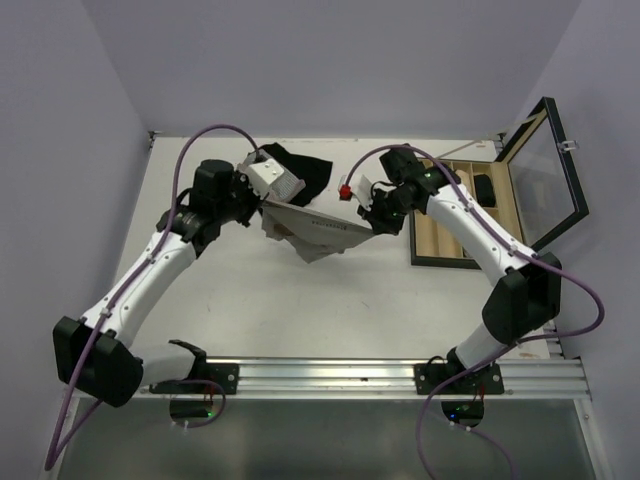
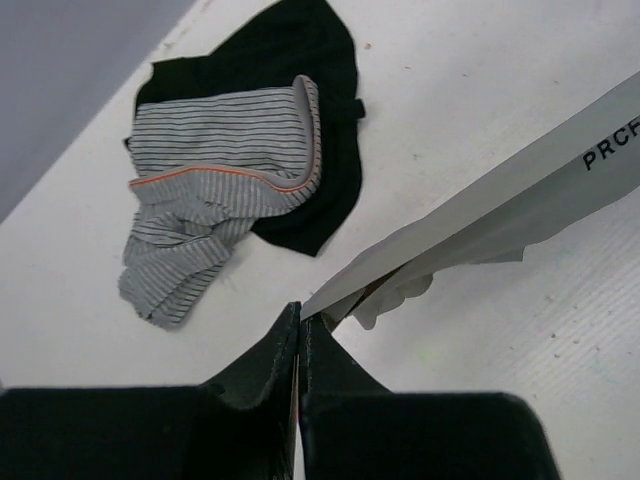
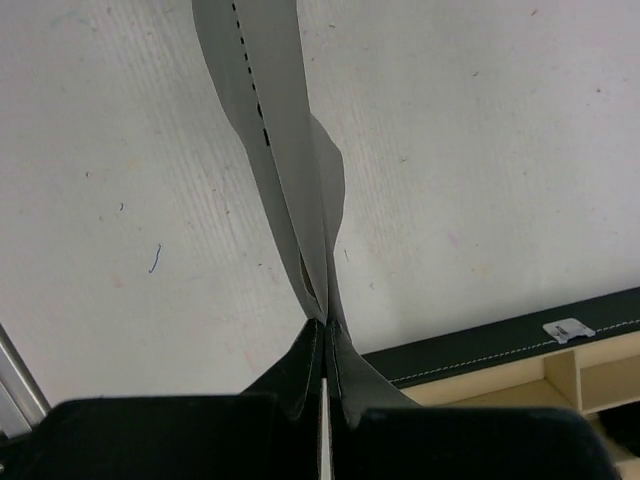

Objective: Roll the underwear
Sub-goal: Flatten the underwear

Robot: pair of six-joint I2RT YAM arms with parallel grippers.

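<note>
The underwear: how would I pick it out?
Look above the middle of the white table. The underwear hangs stretched between the left end effector and right end effector. Unlike the striped garment and black garment lying behind, it is plain grey.

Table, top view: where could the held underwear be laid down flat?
Bare table runs from beneath the underwear to the near rail. Crowded: far edge by the black garment, right side by the open box.

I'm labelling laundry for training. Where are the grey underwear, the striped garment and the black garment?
grey underwear [image 1: 322, 228]: top view, middle of stretched cloth.
striped garment [image 2: 215, 135]: left wrist view, upper panel.
black garment [image 2: 300, 45]: left wrist view, far part.
</note>
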